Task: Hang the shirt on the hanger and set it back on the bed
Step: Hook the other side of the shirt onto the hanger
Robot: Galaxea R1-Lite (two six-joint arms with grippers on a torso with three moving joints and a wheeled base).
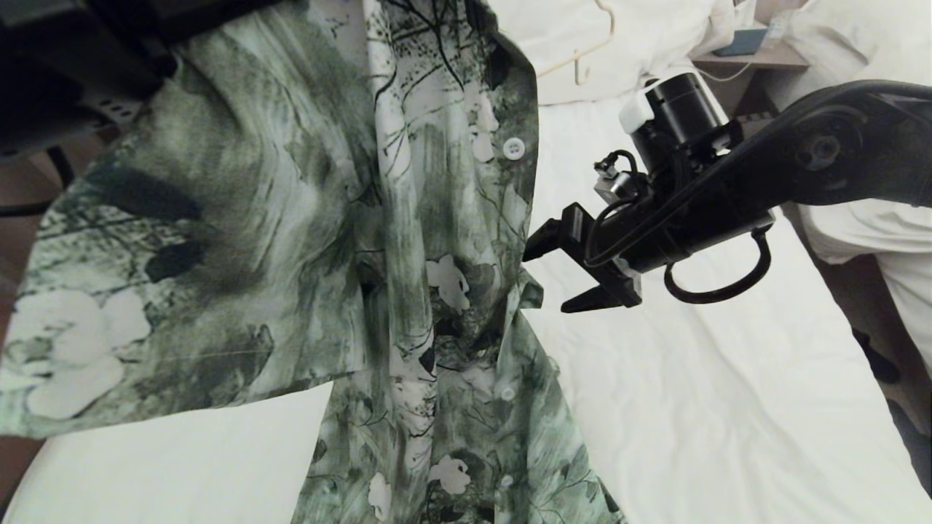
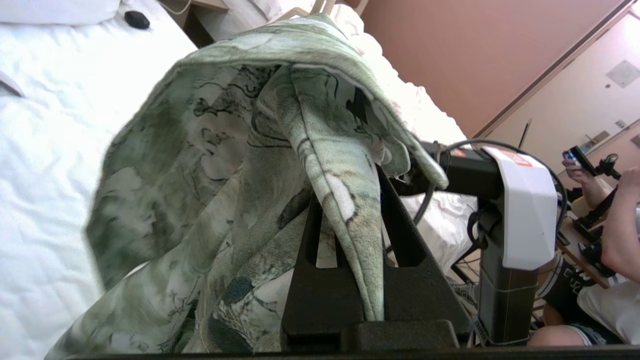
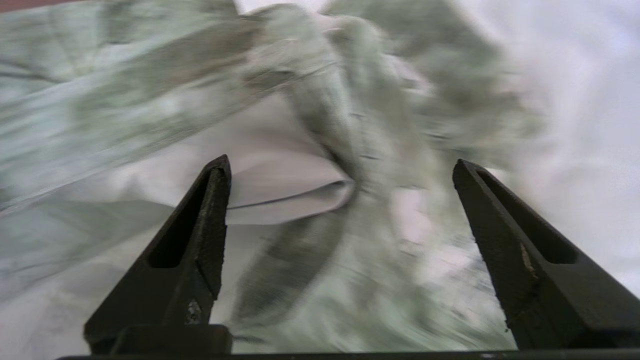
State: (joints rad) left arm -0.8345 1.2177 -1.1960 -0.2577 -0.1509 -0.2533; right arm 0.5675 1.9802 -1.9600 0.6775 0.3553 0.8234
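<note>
Above the bed (image 1: pixel 728 407): shirt (image 1: pixel 306 240) hanging, clamped in closed left gripper (image 2: pixel 345 220). Beside its button edge: right gripper (image 1: pixel 553 280), spread wide, empty. Near the pillow (image 1: pixel 655 36): hanger (image 1: pixel 593 44).

You're working in a hotel-style bedroom: a white-sheeted bed (image 1: pixel 692 407) beyond the open right jaws, a second bed (image 1: pixel 859 225) alongside, a bedside table (image 1: pixel 757 58) between them, and a door (image 2: pixel 595 100) in the pinkish wall.

nightstand (image 1: pixel 757 58) beyond mattress | blue item (image 1: pixel 741 42), maybe a phone, on it | seated person (image 2: pixel 600 280) nearby
</note>
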